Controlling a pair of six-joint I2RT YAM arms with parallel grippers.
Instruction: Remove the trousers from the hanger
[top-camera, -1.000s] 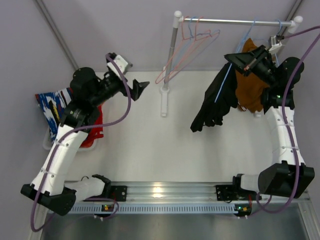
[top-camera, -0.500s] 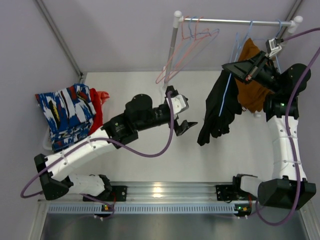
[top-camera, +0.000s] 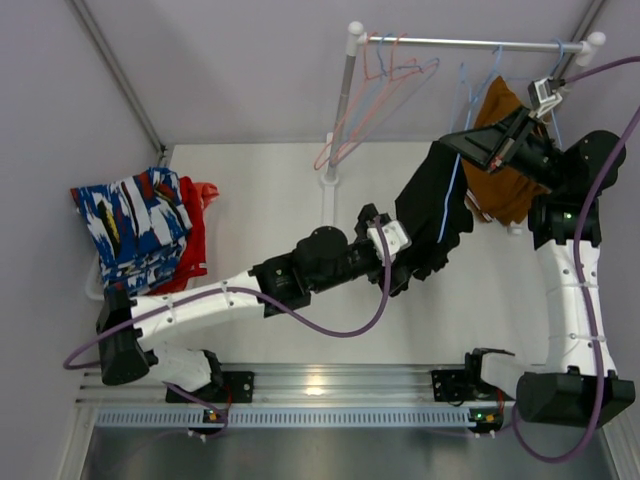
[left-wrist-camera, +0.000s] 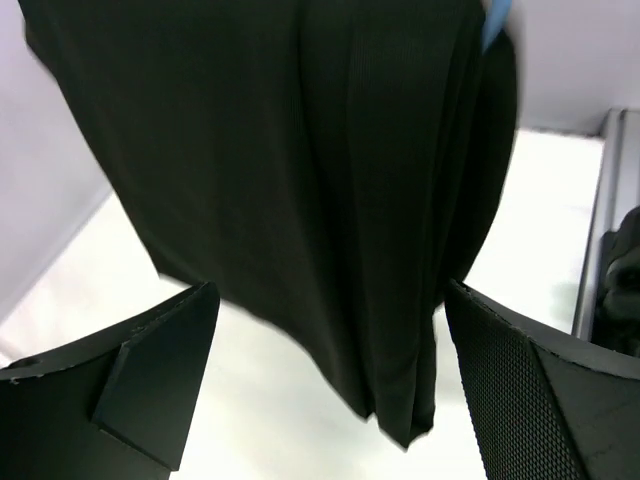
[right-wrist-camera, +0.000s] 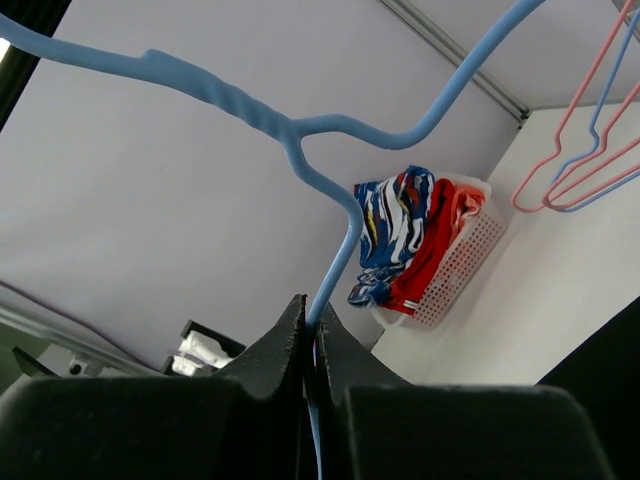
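Black trousers (top-camera: 432, 205) hang from a blue hanger (top-camera: 452, 195) out in front of the rail. My right gripper (top-camera: 455, 141) is shut on that hanger's wire (right-wrist-camera: 300, 135), just below the hook; the jaws (right-wrist-camera: 312, 320) pinch it tight. My left gripper (top-camera: 408, 268) reaches across the table to the trousers' lower edge. In the left wrist view the black trousers (left-wrist-camera: 330, 180) hang between and beyond its open fingers (left-wrist-camera: 150, 370), touching neither. Brown trousers (top-camera: 505, 165) hang on the rail behind the right arm. Blue-and-white trousers (top-camera: 130, 225) and red trousers (top-camera: 190, 240) lie at the far left.
A white basket (right-wrist-camera: 462, 262) at the left wall holds the removed garments. The rail (top-camera: 470, 43) on its white post (top-camera: 345, 110) carries bare pink and blue hangers (top-camera: 385, 85). The post's foot (top-camera: 328, 200) stands mid-table, close to my left forearm.
My left arm swung from the basket at the far left across the table to under the black trousers. The right gripper shifted the hanger and trousers slightly toward me.
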